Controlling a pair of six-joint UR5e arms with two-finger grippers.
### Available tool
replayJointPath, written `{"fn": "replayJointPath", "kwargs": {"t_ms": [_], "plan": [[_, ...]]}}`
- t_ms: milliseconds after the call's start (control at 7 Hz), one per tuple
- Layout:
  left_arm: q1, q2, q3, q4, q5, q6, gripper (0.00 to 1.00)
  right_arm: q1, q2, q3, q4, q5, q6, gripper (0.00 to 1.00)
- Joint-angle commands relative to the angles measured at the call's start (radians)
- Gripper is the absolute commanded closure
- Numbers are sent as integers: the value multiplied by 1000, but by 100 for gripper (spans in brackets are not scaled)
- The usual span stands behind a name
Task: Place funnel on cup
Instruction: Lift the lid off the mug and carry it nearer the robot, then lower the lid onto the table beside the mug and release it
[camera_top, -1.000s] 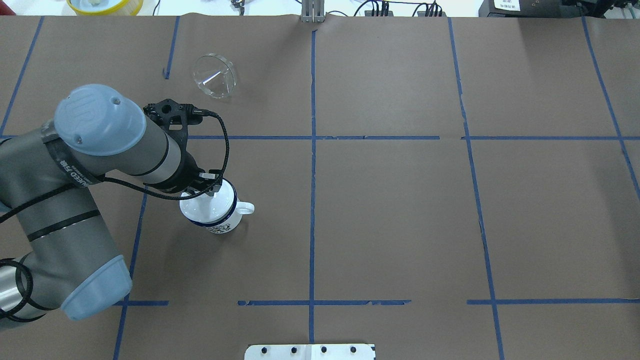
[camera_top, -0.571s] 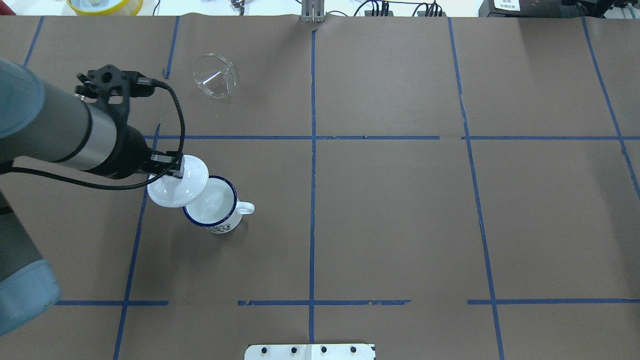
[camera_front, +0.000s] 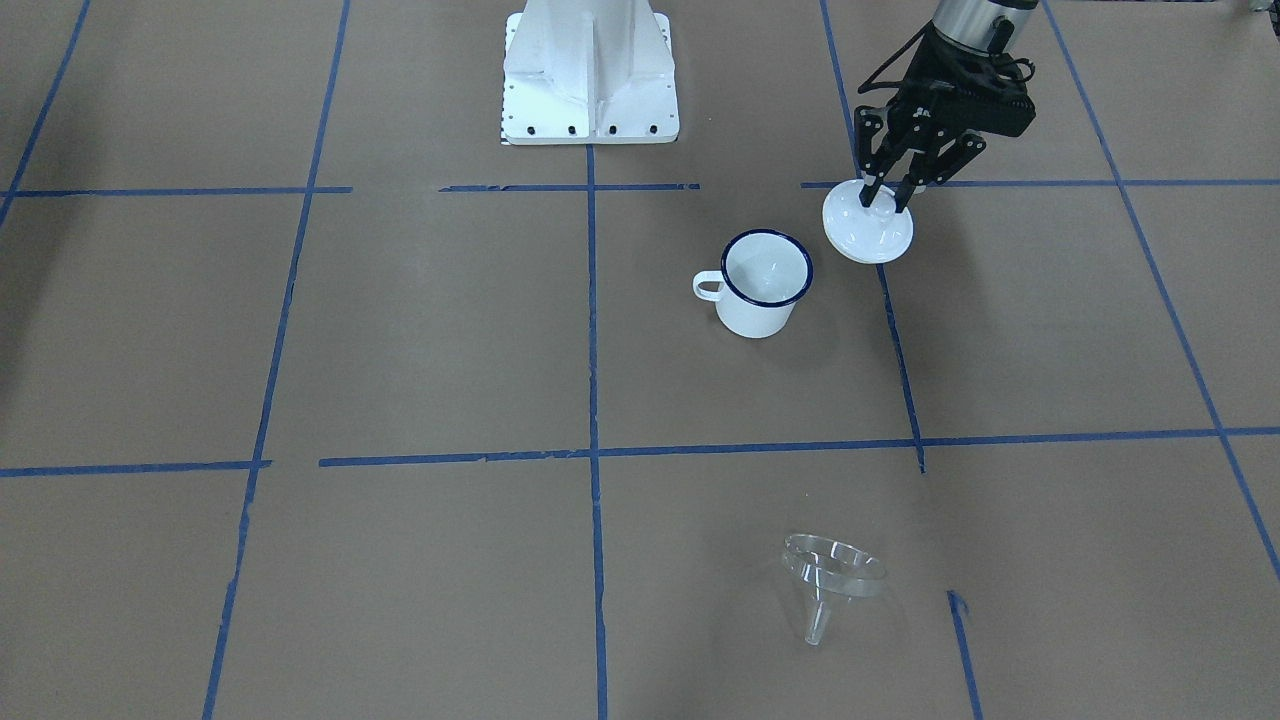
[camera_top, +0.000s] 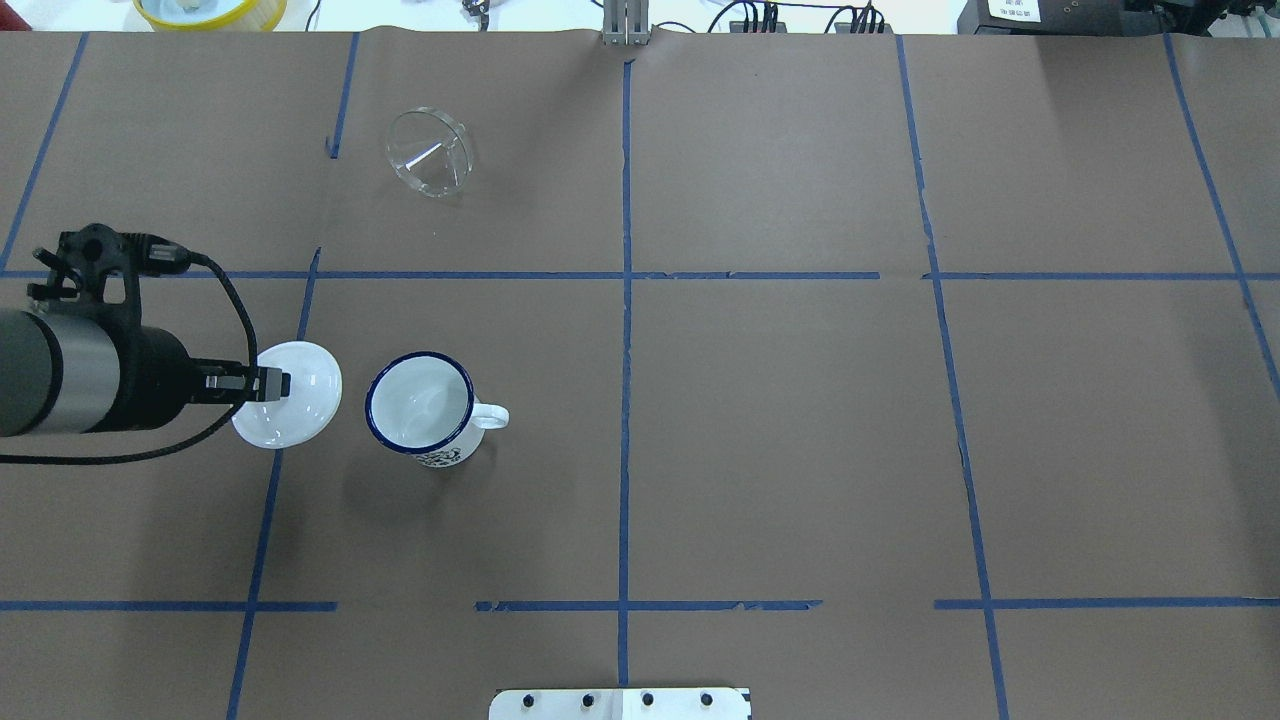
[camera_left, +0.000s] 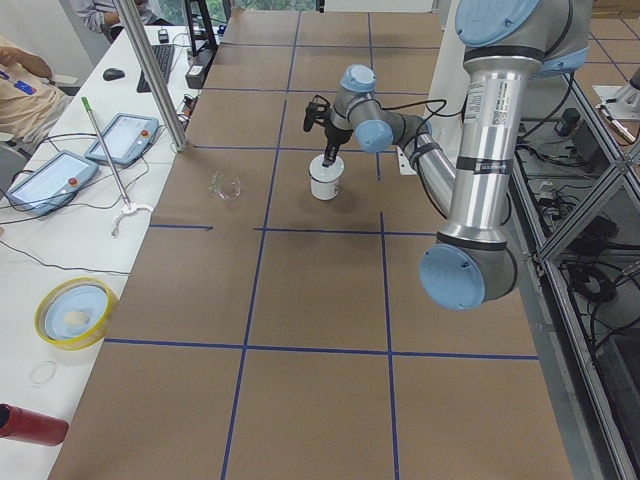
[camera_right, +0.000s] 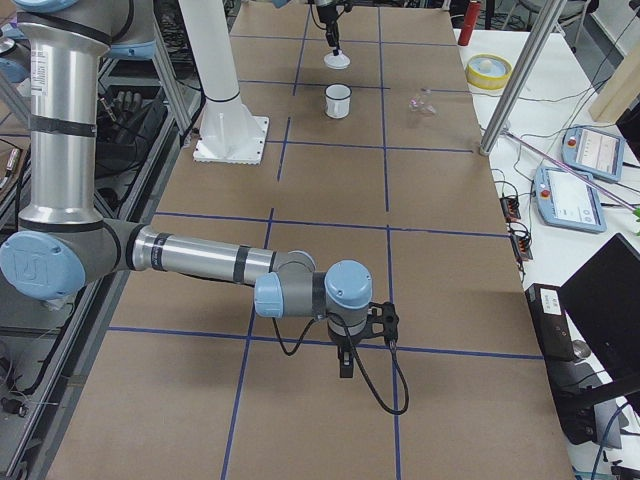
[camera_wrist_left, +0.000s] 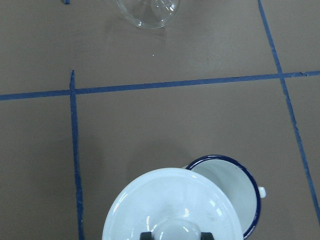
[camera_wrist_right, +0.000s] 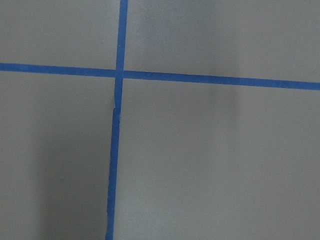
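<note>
Gripping the small knob of a round white lid, the left gripper has its black fingers closed tight on that knob. The glossy, shallow-domed lid is held just beside the cup, not over it. The cup is a white enamel mug with a thin dark blue rim and a small loop handle. It stands upright and uncovered on the matte brown paper of the table, which is crossed by blue tape lines. The funnel is clear and glassy, with a wide round mouth tapering to a narrow spout. It lies on its side well apart from the cup, toward the operators' edge.

The overhead view shows a dark printed pattern on the cup's wall nearest the robot, which the front-facing view hides. The left wrist view shows the lid's smooth top with the knob between two finger pads. The right gripper appears only in the exterior right view, low over the paper far from the cup — whether its jaws are parted cannot be told.
</note>
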Motion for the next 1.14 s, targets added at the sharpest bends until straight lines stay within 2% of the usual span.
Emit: {"fn": "replayJointPath", "kwargs": {"t_ms": [0, 286, 714, 1000], "plan": [[153, 30, 121, -98, 169, -141, 100, 0, 0, 0, 0, 0, 0, 0], [181, 28, 208, -167, 202, -146, 100, 0, 0, 0, 0, 0, 0, 0], [186, 19, 217, -169, 217, -146, 100, 0, 0, 0, 0, 0, 0, 0], [186, 8, 219, -169, 219, -139, 54, 0, 0, 0, 0, 0, 0, 0]]}}
